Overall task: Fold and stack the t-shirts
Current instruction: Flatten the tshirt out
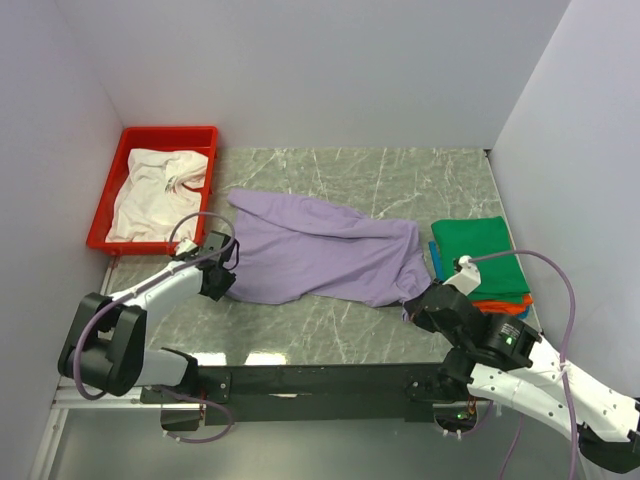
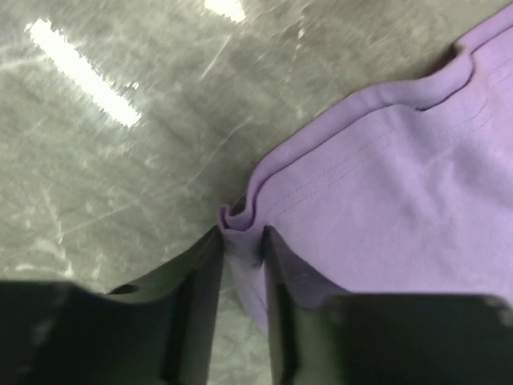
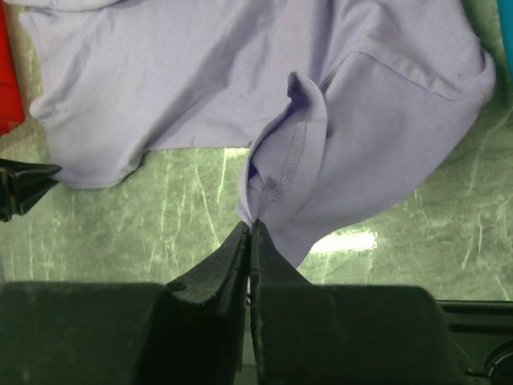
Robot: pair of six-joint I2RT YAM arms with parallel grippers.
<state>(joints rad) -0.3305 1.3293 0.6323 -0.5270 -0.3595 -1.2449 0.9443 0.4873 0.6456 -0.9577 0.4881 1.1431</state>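
Note:
The large lavender t-shirt lies spread and rumpled across the middle of the table. My left gripper is at its near-left corner. In the left wrist view the jaws are closing on a bunched fold of that lavender corner. My right gripper is at the shirt's near-right end, and its jaws are shut on the stitched hem, lifting it into a ridge. A white t-shirt lies crumpled in the red tray. A folded green t-shirt tops a stack with orange and blue edges showing.
The red tray stands at the back left against the left wall. The folded stack sits at the right, close to the right wall and just behind my right arm. White walls close in the table on three sides. Bare marble shows along the near edge.

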